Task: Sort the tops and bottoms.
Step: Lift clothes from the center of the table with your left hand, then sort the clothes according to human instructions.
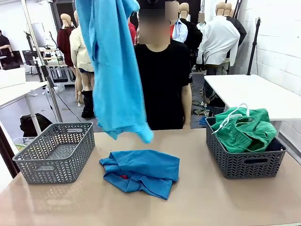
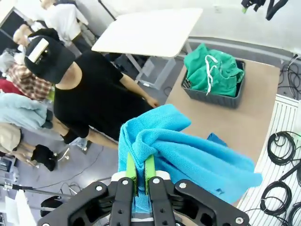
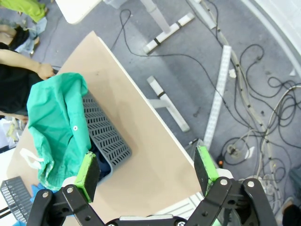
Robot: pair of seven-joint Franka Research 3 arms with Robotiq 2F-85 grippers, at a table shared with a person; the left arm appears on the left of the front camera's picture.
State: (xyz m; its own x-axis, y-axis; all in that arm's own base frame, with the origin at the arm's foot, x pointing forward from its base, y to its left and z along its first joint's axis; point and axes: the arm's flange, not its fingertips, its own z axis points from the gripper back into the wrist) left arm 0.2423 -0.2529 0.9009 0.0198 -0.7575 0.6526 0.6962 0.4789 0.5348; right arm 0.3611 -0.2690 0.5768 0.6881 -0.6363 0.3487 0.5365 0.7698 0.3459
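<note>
Up high, the left gripper [image 2: 140, 162] is clamped tight on the light turquoise shirt [image 1: 115, 70], green pads pinching a bunched fold, and the fabric hangs down in a long drape in front of the person in black [image 1: 162, 80] at the far side, its bottom edge clear of the table [image 1: 211, 197]. The medium blue shirt [image 1: 141, 172] lies crumpled mid-table, its small red mark [image 1: 123, 176] showing near the front. To its left sits a grey basket [image 1: 56, 150]. The grey basket on the right [image 1: 244, 162] holds the bright green bottoms [image 1: 242, 129], white drawstring looping over the top, something dark tucked beneath. The right gripper [image 3: 146, 157] hangs high above that end, jaws spread wide, holding nothing.
</note>
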